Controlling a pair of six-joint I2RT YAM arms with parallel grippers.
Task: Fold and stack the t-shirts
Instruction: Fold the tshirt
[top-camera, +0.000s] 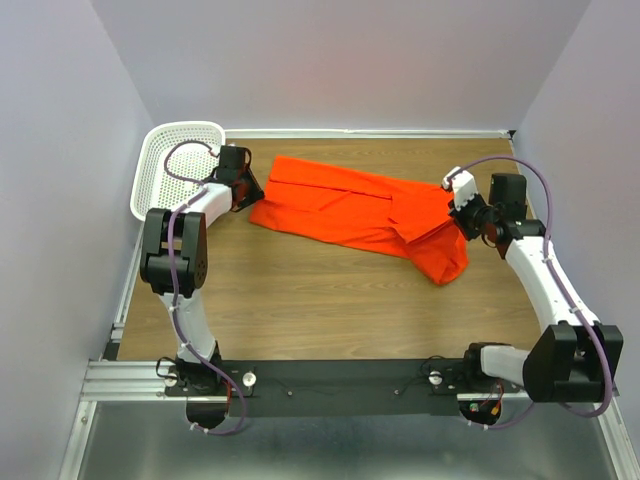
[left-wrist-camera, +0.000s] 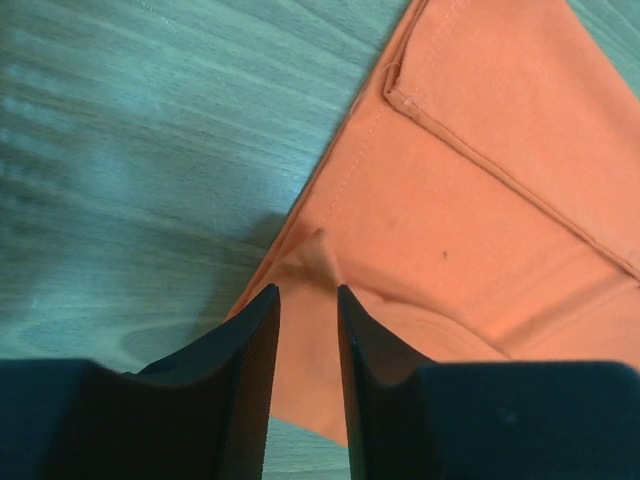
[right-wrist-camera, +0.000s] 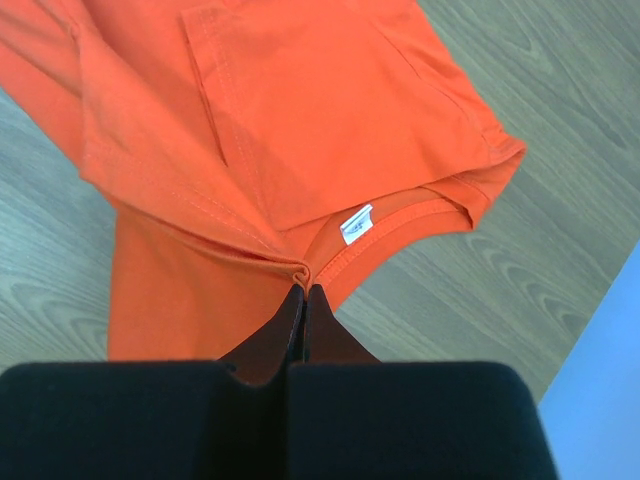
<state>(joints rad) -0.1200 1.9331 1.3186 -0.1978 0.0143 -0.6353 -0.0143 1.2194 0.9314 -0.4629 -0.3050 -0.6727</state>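
Note:
One bright orange-red t-shirt (top-camera: 360, 210) lies partly folded in a long strip across the far half of the table. My left gripper (top-camera: 250, 192) is at the shirt's left end. In the left wrist view its jaws (left-wrist-camera: 308, 290) stand a little apart over the shirt's (left-wrist-camera: 480, 180) hem corner, where a small pinch of cloth rises at the tips. My right gripper (top-camera: 458, 215) is at the shirt's right end. In the right wrist view it (right-wrist-camera: 304, 288) is shut on a fold of the shirt (right-wrist-camera: 300, 130) by the collar, near the white tag (right-wrist-camera: 356, 224).
A white perforated basket (top-camera: 175, 165) stands at the far left corner, just behind my left arm. Walls close in on the left, back and right. Bare wooden tabletop (top-camera: 320, 300) lies between the shirt and the arm bases.

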